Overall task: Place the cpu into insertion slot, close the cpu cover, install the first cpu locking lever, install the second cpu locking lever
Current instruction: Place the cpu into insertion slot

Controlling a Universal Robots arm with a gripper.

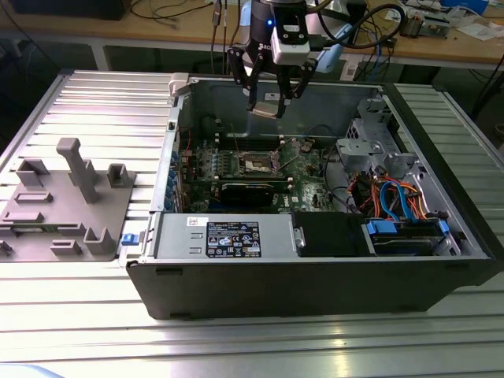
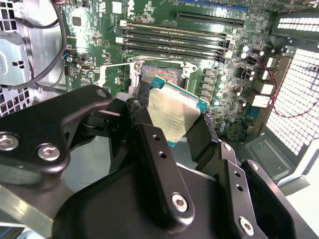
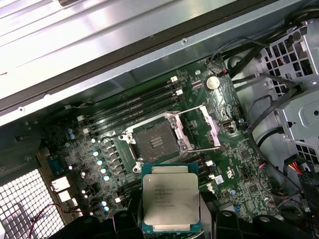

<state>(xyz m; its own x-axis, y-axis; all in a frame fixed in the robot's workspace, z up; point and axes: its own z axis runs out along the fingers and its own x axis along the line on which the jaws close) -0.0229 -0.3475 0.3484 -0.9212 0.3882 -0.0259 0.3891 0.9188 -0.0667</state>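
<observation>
Single arm (image 1: 268, 20) enters from far side, wrist (image 1: 288, 41) near vertical. Gripper (image 1: 268, 106) points down, hanging mid-air, central in exterior view; black fingers (image 2: 155, 149) clamped on cpu (image 3: 170, 203) edges.

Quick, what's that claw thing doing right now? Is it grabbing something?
Gripper: part open, holding the cpu by its edges above the insertion slot, which has no chip in it.
</observation>
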